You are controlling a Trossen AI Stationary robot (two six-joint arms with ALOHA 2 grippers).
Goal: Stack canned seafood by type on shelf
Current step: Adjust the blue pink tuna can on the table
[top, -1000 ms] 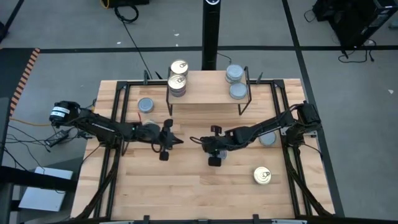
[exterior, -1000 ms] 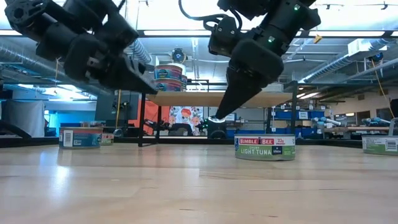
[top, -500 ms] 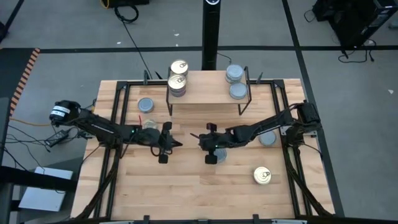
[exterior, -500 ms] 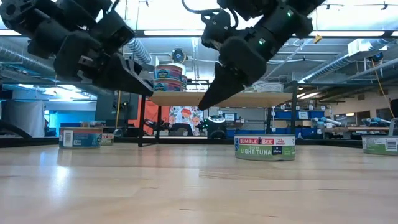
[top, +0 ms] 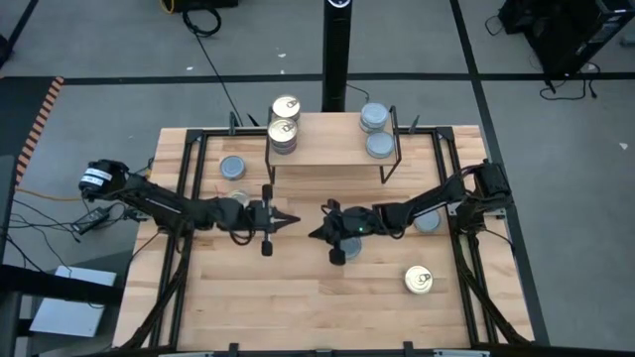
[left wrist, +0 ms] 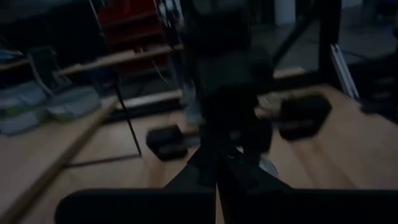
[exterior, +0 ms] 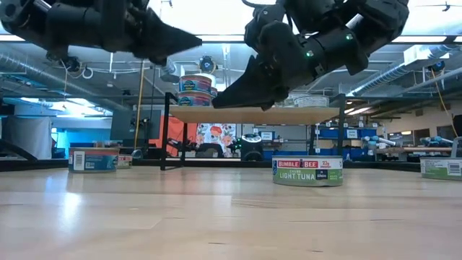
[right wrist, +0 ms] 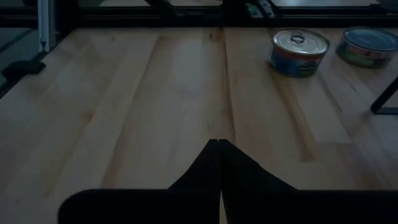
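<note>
The shelf (top: pixel 332 149) stands at the far side of the table (top: pixel 298 307), past both sets of jaws. On it the tins are sorted by kind, I think so that each kind gets its own pile. The gold tins (top: pixel 284 121) sit at one end, and at least one is stacked on another. The grey tins (top: pixel 375 131) sit at the other end.

More tins wait on the table. One grey tin (top: pixel 232 168) lies beside the shelf, behind the left gripper (top: pixel 288 218). One gold tin (top: pixel 419 281) lies near the front edge, well apart from the right gripper (top: pixel 316 235). Another tin (top: pixel 428 222) peeks out from under the right arm. These probably have yet to go up.

Both grippers hang over the middle of the table, tips pointing at each other and near each other, with a gap between. The left jaws are pressed together and hold nothing. The right jaws are pressed together too, and they hold nothing and touch nothing. Bare wood lies under them. No tin sits just at either tip, so a grab looks some way off.
</note>
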